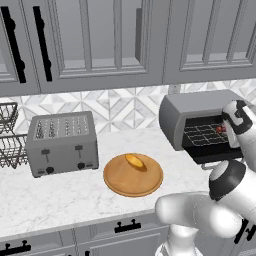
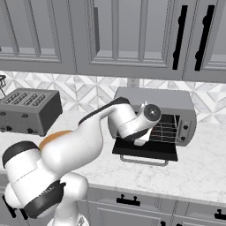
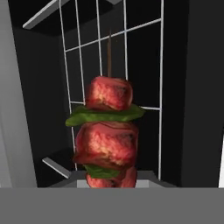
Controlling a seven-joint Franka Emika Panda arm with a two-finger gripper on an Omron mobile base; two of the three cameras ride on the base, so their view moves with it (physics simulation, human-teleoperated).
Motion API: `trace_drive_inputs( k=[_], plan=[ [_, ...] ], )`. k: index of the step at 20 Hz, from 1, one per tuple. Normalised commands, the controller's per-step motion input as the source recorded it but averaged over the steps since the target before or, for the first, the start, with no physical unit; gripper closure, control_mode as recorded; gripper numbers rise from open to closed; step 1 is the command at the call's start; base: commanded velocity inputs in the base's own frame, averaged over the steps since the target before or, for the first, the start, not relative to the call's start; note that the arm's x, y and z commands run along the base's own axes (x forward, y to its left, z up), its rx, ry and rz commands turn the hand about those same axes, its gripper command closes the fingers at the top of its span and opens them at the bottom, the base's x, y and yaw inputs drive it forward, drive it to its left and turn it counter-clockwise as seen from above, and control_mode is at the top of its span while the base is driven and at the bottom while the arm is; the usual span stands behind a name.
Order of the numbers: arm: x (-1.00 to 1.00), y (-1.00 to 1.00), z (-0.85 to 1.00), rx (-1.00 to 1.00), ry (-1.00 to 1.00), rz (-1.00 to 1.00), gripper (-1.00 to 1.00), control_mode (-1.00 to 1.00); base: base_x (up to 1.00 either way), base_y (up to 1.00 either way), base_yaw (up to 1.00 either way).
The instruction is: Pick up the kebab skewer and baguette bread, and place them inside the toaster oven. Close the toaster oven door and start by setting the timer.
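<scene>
In the left base view, the toaster oven (image 1: 200,120) stands on the counter (image 1: 60,195) at the right, with its door folded down. The arm reaches into the opening. A small red spot on the wire rack (image 1: 202,134) is the kebab skewer (image 1: 220,129), just beside the robot's wrist. The fingers cannot be seen here. The baguette bread (image 1: 135,161) lies on the round wooden board (image 1: 133,175) in the middle of the counter, well apart from the oven. A grey toaster (image 1: 62,143) with slots stands to the left of the board, and a wire basket (image 1: 10,145) is at the left edge.

In the right base view, the toaster oven door (image 2: 145,150) lies flat in front of the oven, with its pale handle (image 2: 143,161) toward the camera. The knob panel (image 2: 185,128) is on the right side of the oven. The arm covers the skewer and most of the board in this view.

In the hand view, the skewer (image 3: 107,131) is seen close, with red meat pieces and green leaves on a thin stick, lying over the rack bars (image 3: 127,65) inside the dark oven. The fingertips are hidden, so it cannot be told if the pincer is spread or pinching the skewer.
</scene>
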Motion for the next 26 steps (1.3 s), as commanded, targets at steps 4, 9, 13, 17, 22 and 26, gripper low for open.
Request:
trace_drive_inputs(
  k=[4,9,13,17,22,26],
  plan=[
    [0.23,0.00,-0.01,0.00,-0.02,0.00,1.00,-1.00,0.00,0.00,0.00],
    [0.34,0.00,-0.01,0.00,0.00,0.00,1.00,-1.00,0.00,0.00,0.00],
    [0.33,0.00,-0.04,0.00,0.00,0.00,1.00,-1.00,0.00,0.00,0.00],
    [0.09,0.00,-0.24,0.00,0.00,0.00,1.00,-1.00,0.00,0.00,0.00],
    [0.04,0.00,-0.26,0.00,0.00,0.00,1.00,-1.00,0.00,0.00,0.00],
    [0.24,0.00,-0.04,0.00,0.00,0.00,1.00,-1.00,0.00,0.00,0.00]
  ],
)
